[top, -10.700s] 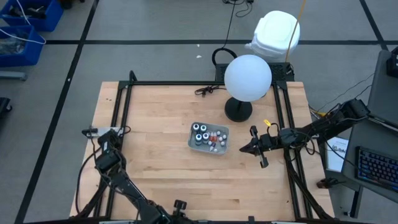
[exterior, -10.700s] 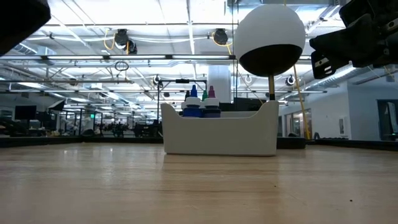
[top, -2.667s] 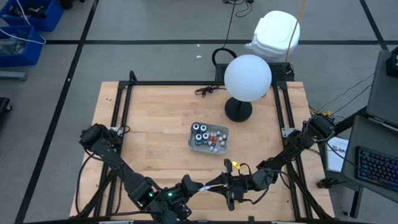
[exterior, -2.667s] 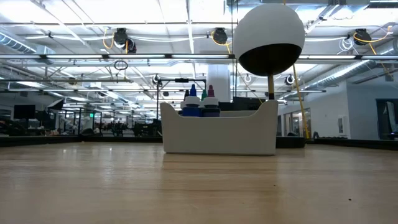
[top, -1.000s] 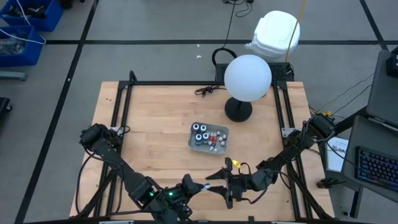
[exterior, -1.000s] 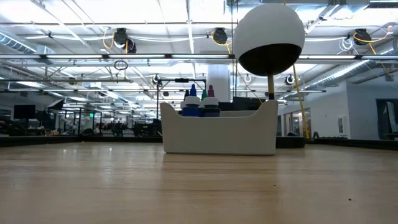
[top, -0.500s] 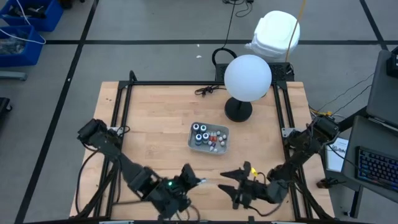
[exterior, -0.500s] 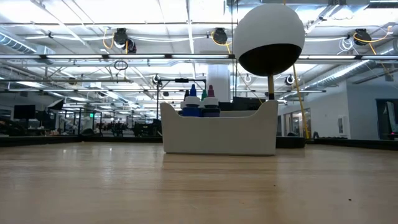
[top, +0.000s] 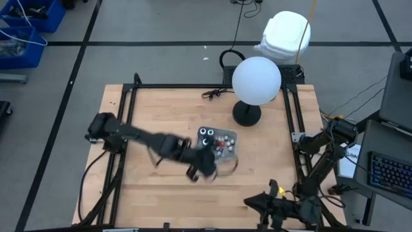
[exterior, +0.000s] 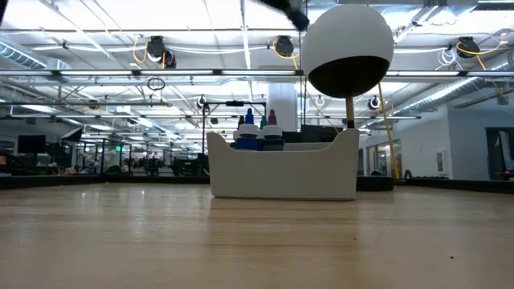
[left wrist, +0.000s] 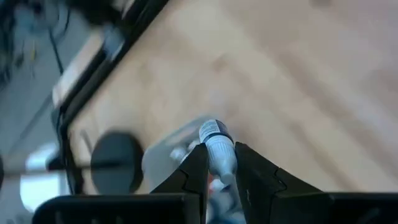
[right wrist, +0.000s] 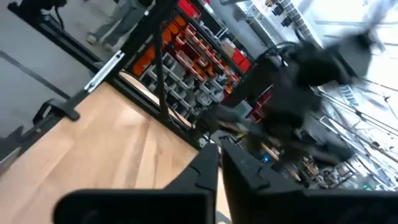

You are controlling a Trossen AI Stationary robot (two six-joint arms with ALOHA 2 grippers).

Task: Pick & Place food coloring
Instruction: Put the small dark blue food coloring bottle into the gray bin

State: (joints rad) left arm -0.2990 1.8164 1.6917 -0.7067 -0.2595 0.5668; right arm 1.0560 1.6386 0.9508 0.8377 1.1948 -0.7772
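1. The left pincer point(top: 207, 162) hangs over the wooden surface point(top: 161, 116), at the near-left corner of the clear tray point(top: 233, 147); the left arm reaches to it across the surface from the left side and shows blurred in the high view.
2. In the left wrist view the left pincer point(left wrist: 219, 163) is narrowed onto a dropper bottle point(left wrist: 216, 147), a pale bottle with a dark band near its end, which sits clamped between the 2 dark fingers point(left wrist: 194, 171).
3. Beyond that bottle, the same view shows the tray point(left wrist: 163, 148) and the black round base of the lamp point(left wrist: 115, 160) lying farther off on the surface.
4. The rest of the food coloring stands in the tray: round jars point(top: 206, 133) with pale tops at its left end, small white-capped bottles point(top: 224, 144), some reddish, toward the right.
5. The held bottle is well above the level of the tray and its contents.
6. In the low view the tray point(exterior: 283, 172) stands upright mid-surface with blue-topped containers point(exterior: 249, 138) rising above its wall.
7. The right pincer point(top: 250, 203) waits at the near edge of the surface, right of centre, well apart from the tray; its fingers point(right wrist: 205, 169) are pressed together with nothing between them.
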